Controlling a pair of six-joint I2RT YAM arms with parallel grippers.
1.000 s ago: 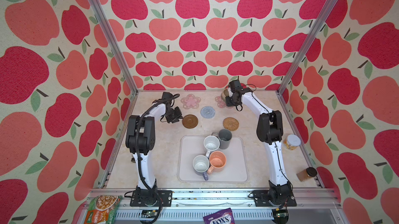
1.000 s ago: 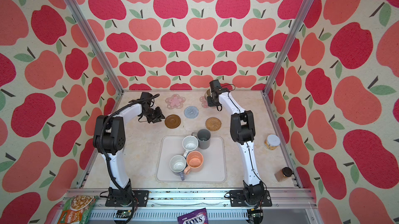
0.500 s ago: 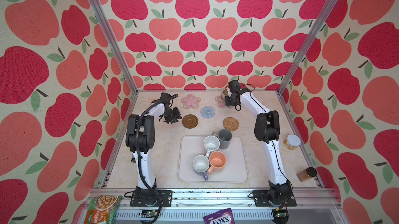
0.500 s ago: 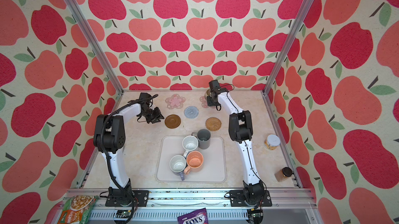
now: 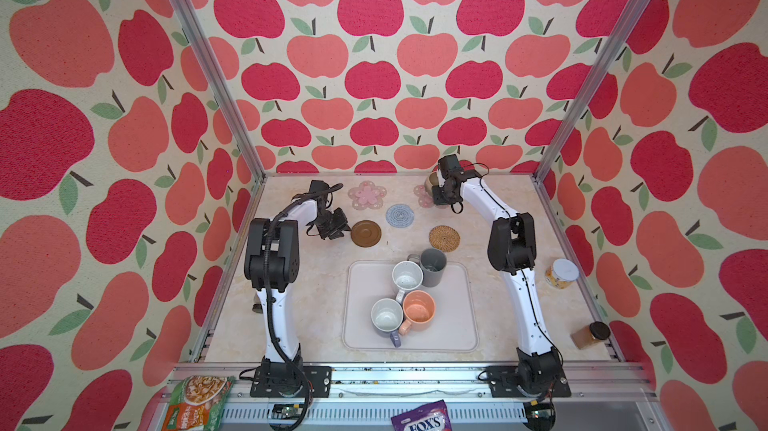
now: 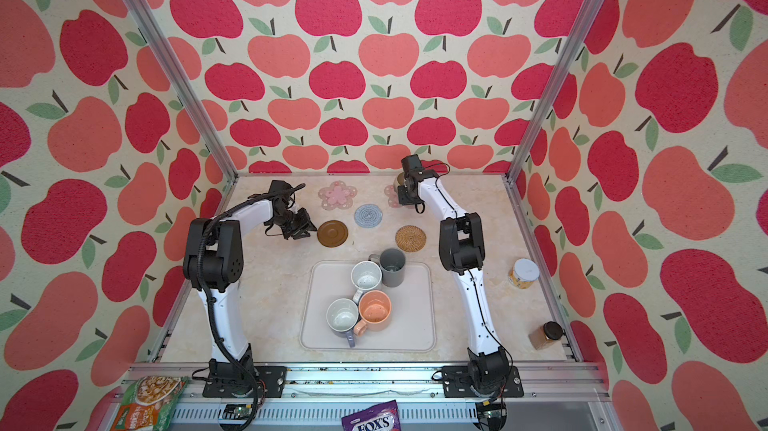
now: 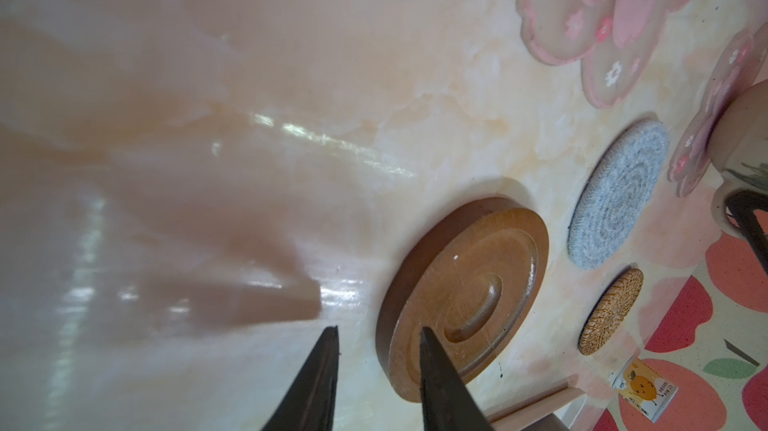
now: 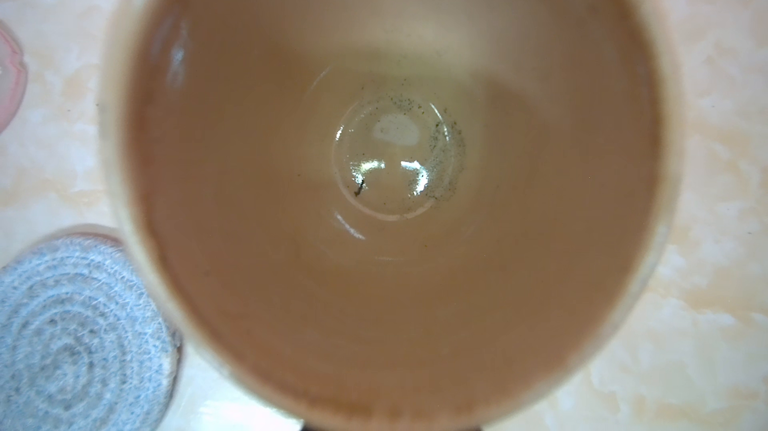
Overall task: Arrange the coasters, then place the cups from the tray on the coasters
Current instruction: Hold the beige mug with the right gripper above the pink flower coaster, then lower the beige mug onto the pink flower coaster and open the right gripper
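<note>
Several coasters lie across the back of the table: a pink flower (image 5: pixel 367 195), a blue-grey round (image 5: pixel 400 216), a rattan round (image 5: pixel 444 237) and a dark brown disc (image 5: pixel 365 233). My left gripper (image 5: pixel 343 230) stands low at the disc's left edge, open; in the left wrist view one fingertip overlaps the disc (image 7: pixel 465 283) and the other is over bare table. My right gripper (image 5: pixel 442 196) is shut on the beige-olive cup (image 5: pixel 432 181), held upright on or just above the second pink flower coaster (image 5: pixel 420 196). The tray (image 5: pixel 457 325) holds the white (image 5: pixel 407 276), dark grey (image 5: pixel 433 267), peach (image 5: pixel 419 310) and lavender (image 5: pixel 386 316) cups.
A white-lidded jar (image 5: pixel 562 273) and a brown jar with a black lid (image 5: pixel 590 335) stand by the right wall. Snack packets (image 5: pixel 195 402) lie outside the front rail. The enclosure walls close in the back and both sides.
</note>
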